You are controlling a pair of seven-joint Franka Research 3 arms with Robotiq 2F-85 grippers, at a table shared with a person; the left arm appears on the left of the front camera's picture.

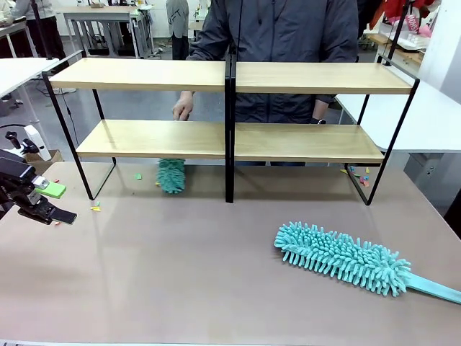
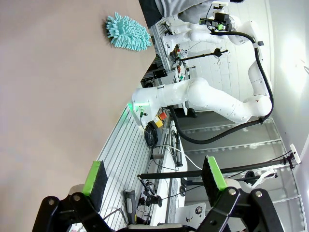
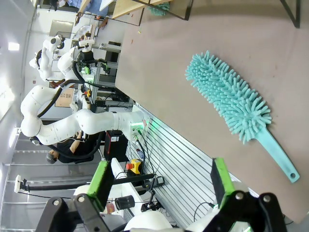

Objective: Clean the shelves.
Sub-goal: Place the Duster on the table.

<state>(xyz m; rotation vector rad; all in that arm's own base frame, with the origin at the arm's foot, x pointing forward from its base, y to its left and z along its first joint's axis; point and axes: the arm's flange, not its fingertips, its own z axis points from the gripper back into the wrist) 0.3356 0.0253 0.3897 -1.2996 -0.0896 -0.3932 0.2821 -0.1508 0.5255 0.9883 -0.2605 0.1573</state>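
- The shelves [image 1: 230,137] stand across the far half of the brown surface [image 1: 180,281], two light wooden boards one above the other on a thin black frame, with a black upright in the middle.
- A person stands behind the shelves; one of the person's hands [image 1: 183,107] shows between the two boards on the left half, the other wrist at the back edge of the lower board on the right half.
- A small teal duster [image 1: 171,175] hangs below the lower left board, its fringe down at the surface (what holds it is hidden behind the board).
- A second, longer teal duster [image 1: 338,256] lies flat on the surface, well in front of the shelves on the right side, its handle pointing to the right edge; nothing touches it.
- Small coloured scraps [image 1: 95,207] lie on the surface near the left foot of the frame, and more near the right foot.
- The left hand [image 1: 49,203] hovers at the left edge of the surface, well apart from the shelves; in its wrist view its green-padded fingers [image 2: 94,178] stand wide apart, released, with nothing between them.
- The right hand [image 3: 159,181] is likewise released, its fingers spread and gripping nothing, looking across the surface at the long duster.
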